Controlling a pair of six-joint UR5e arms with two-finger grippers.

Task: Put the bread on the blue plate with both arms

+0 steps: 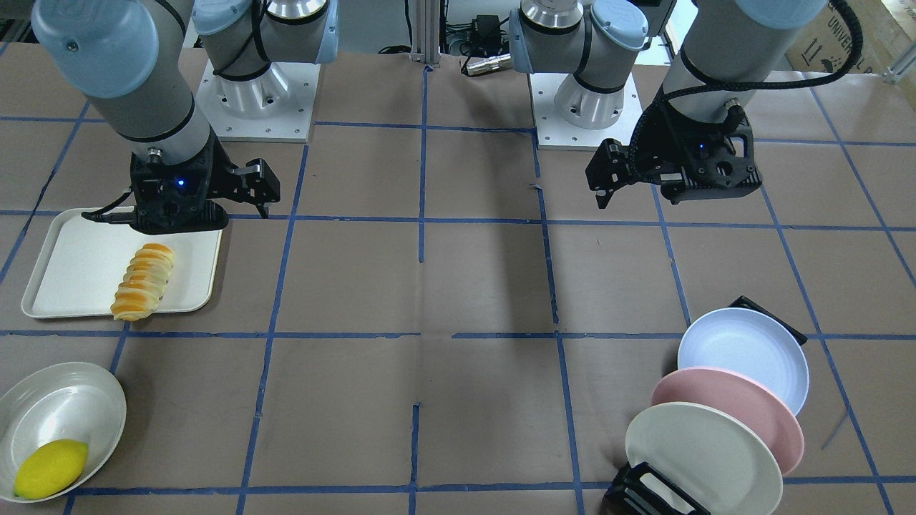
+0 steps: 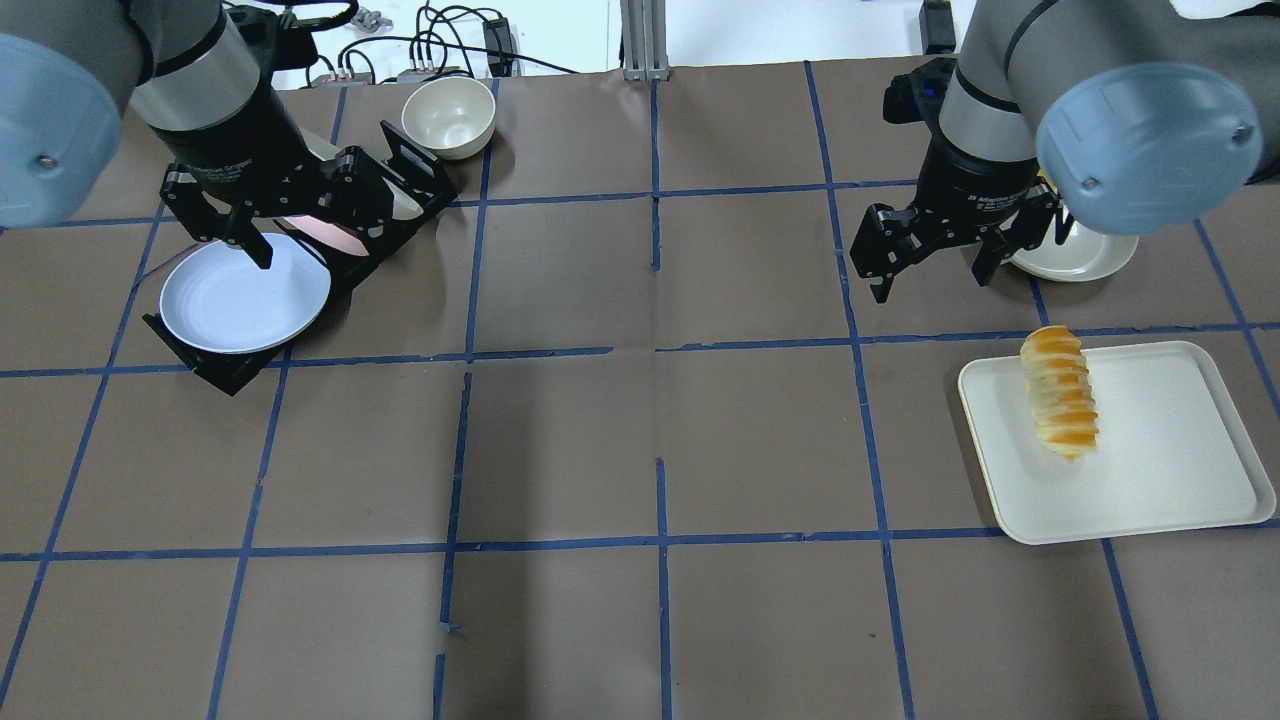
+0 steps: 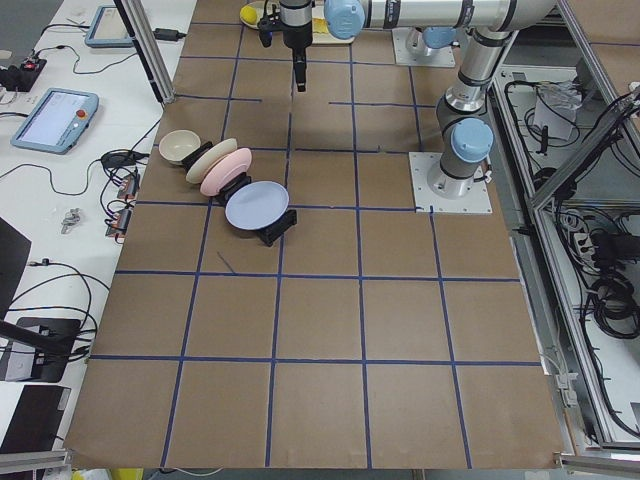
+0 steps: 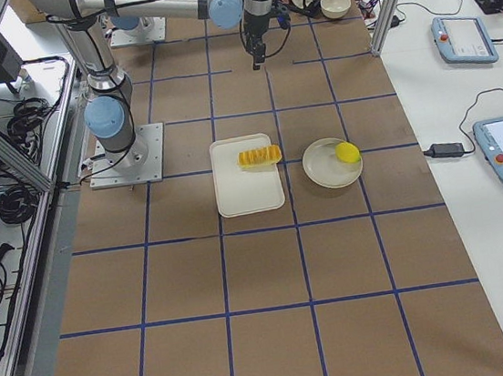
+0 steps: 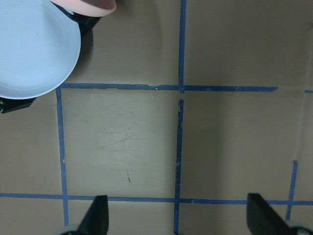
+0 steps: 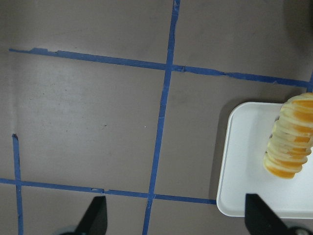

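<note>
In the front-facing view the bread lies on a white tray toward the table's left end. The blue plate leans in a black rack near the front edge on the right. Overhead, the right gripper hangs just beside the tray and the left gripper hangs over the plate's rim. Both wrist views show fingers spread wide, gripping nothing. By my judgement nothing is done yet: fetching the plate, lifting the bread and setting it down all remain.
</note>
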